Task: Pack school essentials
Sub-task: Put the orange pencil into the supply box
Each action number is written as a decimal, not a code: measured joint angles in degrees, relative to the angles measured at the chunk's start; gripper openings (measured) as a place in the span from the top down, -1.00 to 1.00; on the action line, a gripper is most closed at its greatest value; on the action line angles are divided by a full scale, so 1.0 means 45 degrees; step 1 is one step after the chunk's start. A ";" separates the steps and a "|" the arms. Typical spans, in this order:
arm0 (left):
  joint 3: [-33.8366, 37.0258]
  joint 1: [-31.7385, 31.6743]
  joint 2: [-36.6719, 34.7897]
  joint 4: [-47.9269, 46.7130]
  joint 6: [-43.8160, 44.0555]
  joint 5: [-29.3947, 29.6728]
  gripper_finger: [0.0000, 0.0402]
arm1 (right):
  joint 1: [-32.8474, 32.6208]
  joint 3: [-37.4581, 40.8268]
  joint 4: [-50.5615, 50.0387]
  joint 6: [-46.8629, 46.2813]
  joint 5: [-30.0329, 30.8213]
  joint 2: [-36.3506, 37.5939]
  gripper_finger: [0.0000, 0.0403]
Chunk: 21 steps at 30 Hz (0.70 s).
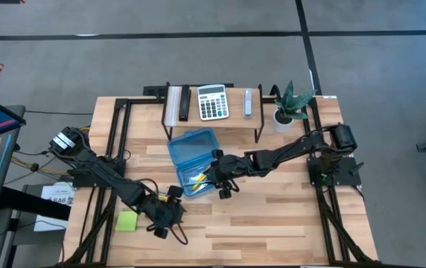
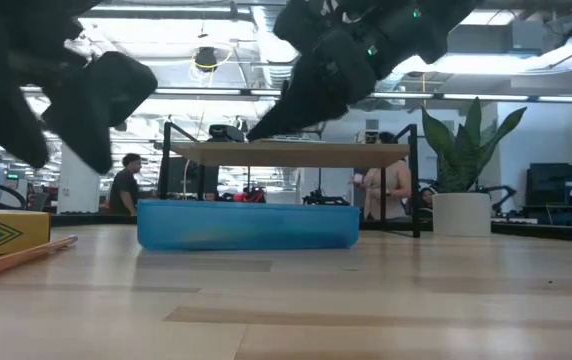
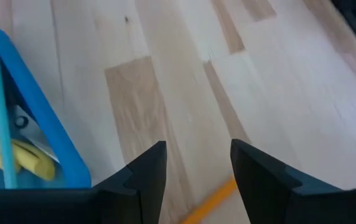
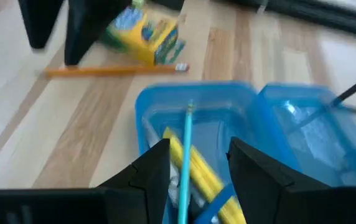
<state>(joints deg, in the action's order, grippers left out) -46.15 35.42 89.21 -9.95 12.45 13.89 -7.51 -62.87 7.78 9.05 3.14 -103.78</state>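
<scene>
Hovering with parted, empty fingers, your left gripper (image 3: pixel 196 168) could nudge the orange pencil (image 4: pixel 112 70) away; right gripper (image 4: pixel 196 165) likewise unclenched over the blue case (image 1: pixel 195 161).

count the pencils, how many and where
1 visible: an orange pencil on the table by the crayon box. More may be hidden.
</scene>
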 joint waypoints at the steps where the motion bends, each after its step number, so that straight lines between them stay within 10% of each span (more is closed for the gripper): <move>1: 0.0000 0.0060 0.0000 -0.0162 -0.0009 0.0005 0.17 | 0.0006 -0.0005 -0.0100 -0.0002 0.0000 0.0159 0.11; 21: -0.1517 -0.0029 0.2560 -0.0583 -0.2569 -0.2361 0.17 | -0.0170 0.0015 -0.1061 -0.0010 -0.0022 0.1287 0.16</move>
<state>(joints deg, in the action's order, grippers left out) -52.98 35.29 100.73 -12.58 0.89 3.27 -8.27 -62.81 3.00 9.01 3.04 -97.98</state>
